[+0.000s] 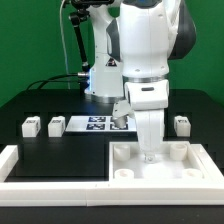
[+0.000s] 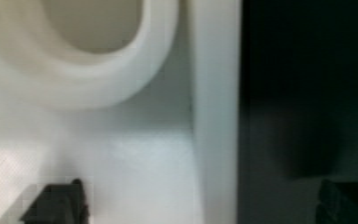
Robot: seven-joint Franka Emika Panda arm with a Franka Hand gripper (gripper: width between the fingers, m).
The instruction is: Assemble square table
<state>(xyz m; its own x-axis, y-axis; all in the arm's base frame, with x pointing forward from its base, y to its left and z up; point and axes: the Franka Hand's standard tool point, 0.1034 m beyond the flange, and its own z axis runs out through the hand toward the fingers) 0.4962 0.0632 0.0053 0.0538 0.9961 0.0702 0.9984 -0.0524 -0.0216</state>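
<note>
**Square table slab** [image 1: 165, 168]: white, with a raised rim. It lay flat on the black tabletop [image 1: 60, 150] at the front, toward the exterior view's right, just beside the white border rail [image 1: 50, 168]. In the wrist view the slab [image 2: 140, 150] showed a round raised ring [image 2: 131, 60] and an edge against the dark tabletop [image 2: 309, 100].

**Leg blocks** [image 1: 30, 126]: three seen clearly, small, white and tagged, standing behind the slab and apart from it. A second leg block [image 1: 56, 125] stood near the first, and a third leg block [image 1: 181, 124] stood at the exterior view's right.

**Marker board** [image 1: 92, 123]: flat, behind the arm [image 1: 145, 50].

**End effector** [image 1: 148, 153]: lowered over the slab's rear part. In the wrist view the end effector [image 2: 202, 205] had its dark fingertips [image 2: 60, 200] set wide apart, with nothing clamped between them.
</note>
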